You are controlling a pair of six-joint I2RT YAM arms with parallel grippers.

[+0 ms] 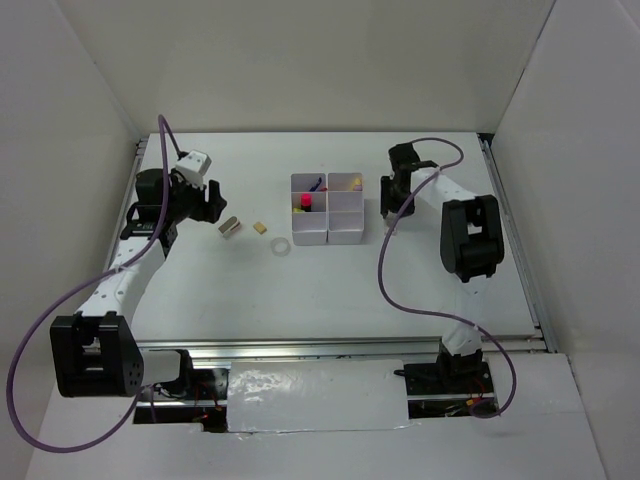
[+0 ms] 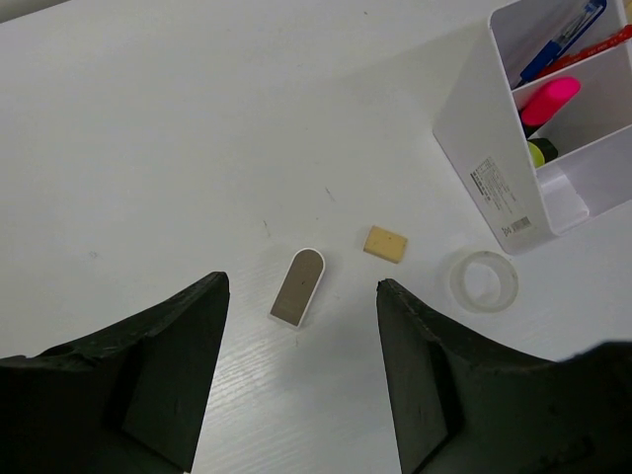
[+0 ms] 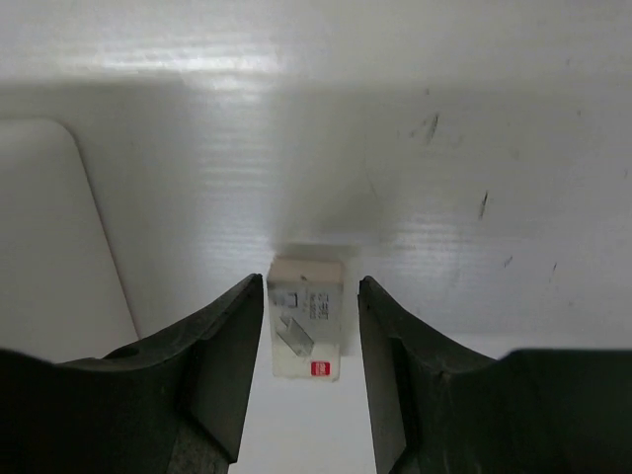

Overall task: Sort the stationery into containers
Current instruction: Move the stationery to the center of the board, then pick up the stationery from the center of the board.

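The white containers block point(image 1: 310, 236) stands mid-table; it also shows in the left wrist view point(image 2: 489, 148). It holds a pink highlighter point(image 2: 549, 99), a yellow-black one point(image 2: 538, 153) and a red pen point(image 2: 602, 44). A small white block with a grey-brown top, a tan eraser point(image 1: 259, 228) and a clear tape ring point(image 1: 282, 247) lie on the table to its left. My left gripper point(image 1: 212, 203) is open above the grey-brown-topped block, not touching it. My right gripper point(image 1: 388, 210) is open, its jaws straddling a small white labelled box point(image 3: 306, 331) on the table right of the block.
A blue pen point(image 2: 558, 28) stands with the red one. A white rounded wall point(image 3: 39, 237) lies just left of the right gripper. White enclosure walls ring the table, with a metal rail point(image 1: 350, 348) along the near edge. The right arm's purple cable point(image 1: 385, 270) loops over the table.
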